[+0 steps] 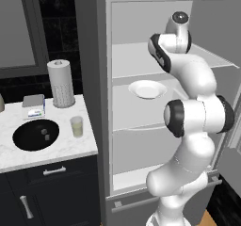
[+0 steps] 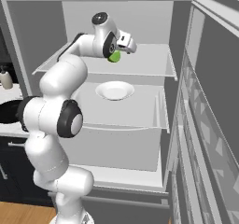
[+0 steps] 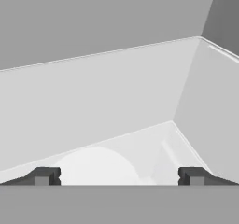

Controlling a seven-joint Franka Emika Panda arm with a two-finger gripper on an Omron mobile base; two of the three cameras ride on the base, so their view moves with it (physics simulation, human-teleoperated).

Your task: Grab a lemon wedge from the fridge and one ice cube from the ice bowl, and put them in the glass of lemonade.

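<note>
Fridge (image 1: 104,102) stands open. Hand reaches in above the upper shelf (image 2: 154,64); fingers (image 3: 42,176) spread wide, grasping nothing. White plate (image 2: 115,90) sits one shelf down, below and just ahead of them. Lemon wedge is likely the small green piece seen just below the hand; long axis undetermined. Glass of lemonade (image 1: 76,126) on worktop (image 1: 56,149), beside ice bowl (image 1: 36,134).

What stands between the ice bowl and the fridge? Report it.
The glass of lemonade stands between the ice bowl and the fridge, seen in the left base view.
</note>
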